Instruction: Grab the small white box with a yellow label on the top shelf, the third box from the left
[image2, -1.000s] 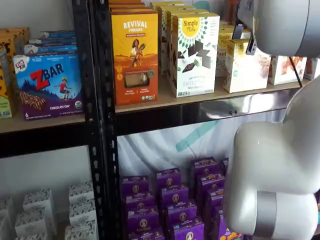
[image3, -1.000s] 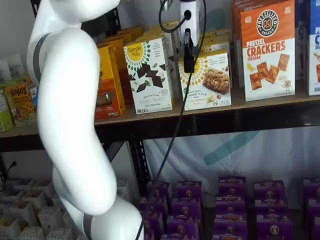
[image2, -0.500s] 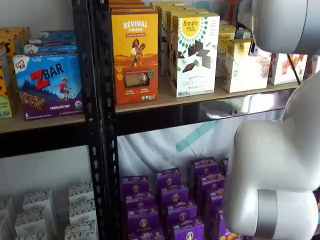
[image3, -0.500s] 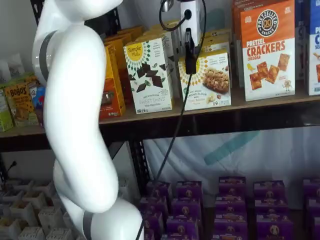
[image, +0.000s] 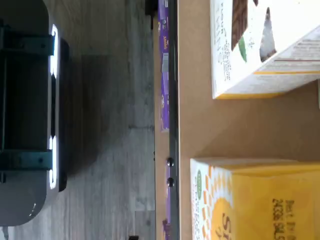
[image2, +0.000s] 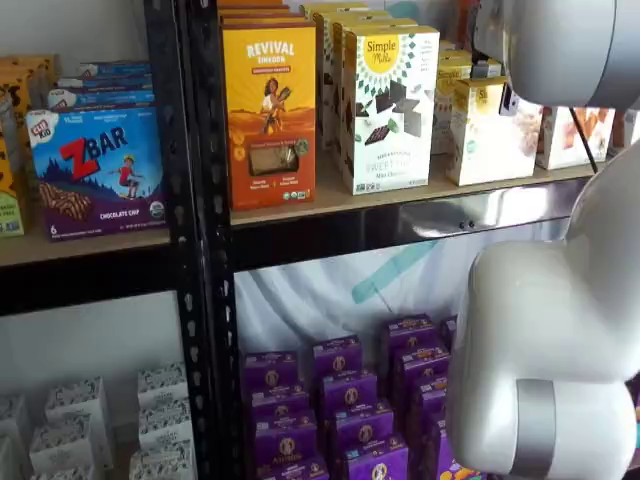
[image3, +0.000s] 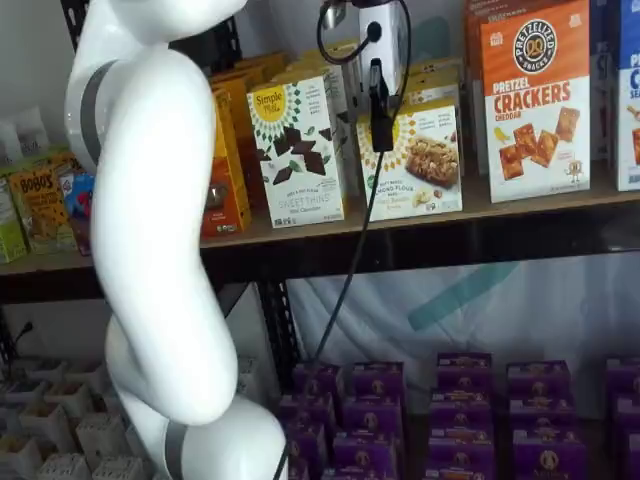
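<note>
Shelf view: gripper (image3: 379, 105) hangs before the small white box (image3: 420, 165) on the top shelf (image3: 520, 205).
Fingers: side-on, grip state unreadable.
Neighbour: chocolate-square box (image3: 298, 150).

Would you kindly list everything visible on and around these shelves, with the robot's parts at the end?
Small white box: one in front, cream with yellow sunburst, top shelf, behind the pincer.
Top shelf: one, tan board with dark rail.
Chocolate box: one in front, taller, white, beside the small white box.
Orange box: one in front, orange-yellow, top shelf by the upright.
Cracker box: one in front, orange and white, on the small white box's other side.
ZBar box: one in front, purple and blue, neighbouring shelf.
Purple boxes: many, below the top shelf.
Patterned white boxes: several, low down.
Arm: white, in front of the shelves.
Pincer: black fingers, side-on; gap cannot be told.
</note>
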